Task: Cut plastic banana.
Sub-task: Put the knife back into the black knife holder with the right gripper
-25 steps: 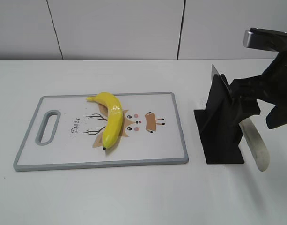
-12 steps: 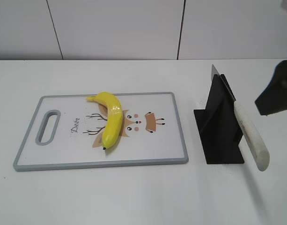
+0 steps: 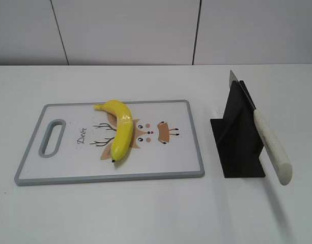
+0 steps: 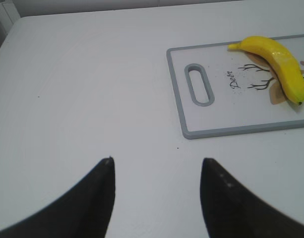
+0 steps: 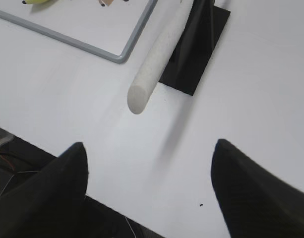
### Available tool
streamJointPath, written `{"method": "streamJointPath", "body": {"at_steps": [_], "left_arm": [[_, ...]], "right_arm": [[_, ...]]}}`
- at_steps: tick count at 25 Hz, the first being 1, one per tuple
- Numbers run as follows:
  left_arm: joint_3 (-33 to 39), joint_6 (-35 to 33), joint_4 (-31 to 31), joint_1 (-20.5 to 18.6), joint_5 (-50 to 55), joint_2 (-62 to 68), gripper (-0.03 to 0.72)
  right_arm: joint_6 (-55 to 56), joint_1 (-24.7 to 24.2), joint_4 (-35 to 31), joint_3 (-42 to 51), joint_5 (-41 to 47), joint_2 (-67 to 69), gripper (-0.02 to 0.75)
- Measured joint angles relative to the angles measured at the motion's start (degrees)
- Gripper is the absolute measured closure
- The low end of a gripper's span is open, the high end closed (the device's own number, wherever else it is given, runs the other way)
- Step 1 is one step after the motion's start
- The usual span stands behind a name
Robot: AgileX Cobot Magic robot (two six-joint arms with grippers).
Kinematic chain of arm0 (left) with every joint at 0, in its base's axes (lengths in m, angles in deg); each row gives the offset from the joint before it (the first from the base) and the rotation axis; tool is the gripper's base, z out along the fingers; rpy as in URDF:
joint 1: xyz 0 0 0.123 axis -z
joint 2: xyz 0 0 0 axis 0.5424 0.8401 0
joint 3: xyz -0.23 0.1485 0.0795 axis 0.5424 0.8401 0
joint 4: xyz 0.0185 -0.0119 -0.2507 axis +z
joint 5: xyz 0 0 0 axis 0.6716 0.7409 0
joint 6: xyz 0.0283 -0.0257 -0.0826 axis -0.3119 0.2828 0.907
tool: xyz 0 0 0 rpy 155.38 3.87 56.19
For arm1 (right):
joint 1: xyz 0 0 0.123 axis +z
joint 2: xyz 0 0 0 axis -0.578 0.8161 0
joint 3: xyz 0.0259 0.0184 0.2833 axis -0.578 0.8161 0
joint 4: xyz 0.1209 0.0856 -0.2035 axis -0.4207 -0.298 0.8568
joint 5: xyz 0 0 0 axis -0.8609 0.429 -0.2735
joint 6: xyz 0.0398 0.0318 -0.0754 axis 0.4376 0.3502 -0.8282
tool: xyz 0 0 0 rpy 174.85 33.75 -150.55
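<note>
The plastic banana [image 3: 120,131] lies centre-left on the cutting board [image 3: 186,147]. At right, the black knife stand [image 3: 239,137] holds a white-handled knife [image 3: 270,145] slanting out. Both the left gripper [image 4: 156,191] and the right gripper [image 5: 149,183] are spread wide, empty, above bare table [image 3: 145,213].

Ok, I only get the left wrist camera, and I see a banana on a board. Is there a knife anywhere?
Observer: Yes. A knife with a white handle sits in a black stand, to the right of the cutting board.
Operator: Is a robot hand holding it?
Observer: No. In the right wrist view the right gripper is open, and its fingers are clear of the handle.
Operator: Which way does the handle point?
Observer: In the exterior view it slants down toward the front of the table, sticking out past the stand.
</note>
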State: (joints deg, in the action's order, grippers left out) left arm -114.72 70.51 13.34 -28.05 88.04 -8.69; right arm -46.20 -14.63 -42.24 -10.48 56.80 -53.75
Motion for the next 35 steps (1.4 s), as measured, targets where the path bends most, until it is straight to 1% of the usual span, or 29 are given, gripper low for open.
{"method": "streamJointPath", "body": {"at_steps": [4,10,17,22,24,26,32,35], "left_arm": [[0.0,0.0,0.0,0.0,-0.06,0.0,0.176],[0.0,0.0,0.0,0.0,-0.1,0.0,0.176],[0.0,0.0,0.0,0.0,-0.17,0.0,0.187],[0.0,0.0,0.0,-0.05,-0.23,0.0,0.19],[0.0,0.0,0.0,-0.05,-0.23,0.0,0.19],[0.0,0.0,0.0,-0.05,-0.23,0.0,0.19],[0.0,0.0,0.0,-0.05,-0.23,0.0,0.19],[0.0,0.0,0.0,-0.05,-0.23,0.0,0.19]], "right_arm": [[-0.12,0.0,0.23,3.79,0.87,-9.87,0.149],[-0.17,0.0,0.39,5.1,5.17,-22.75,0.149],[-0.21,0.0,0.64,5.96,6.1,-32.33,0.149],[-0.21,-0.17,0.4,5.96,6.16,-35.2,0.15],[-0.21,-1.45,-0.17,5.96,6.16,-35.2,0.158],[-0.21,-3.76,-0.5,5.96,6.16,-35.2,0.16],[-0.21,-12.91,-0.65,5.96,6.16,-35.2,0.161],[-0.21,-14.55,-0.65,5.96,6.11,-35.2,0.161]]}}
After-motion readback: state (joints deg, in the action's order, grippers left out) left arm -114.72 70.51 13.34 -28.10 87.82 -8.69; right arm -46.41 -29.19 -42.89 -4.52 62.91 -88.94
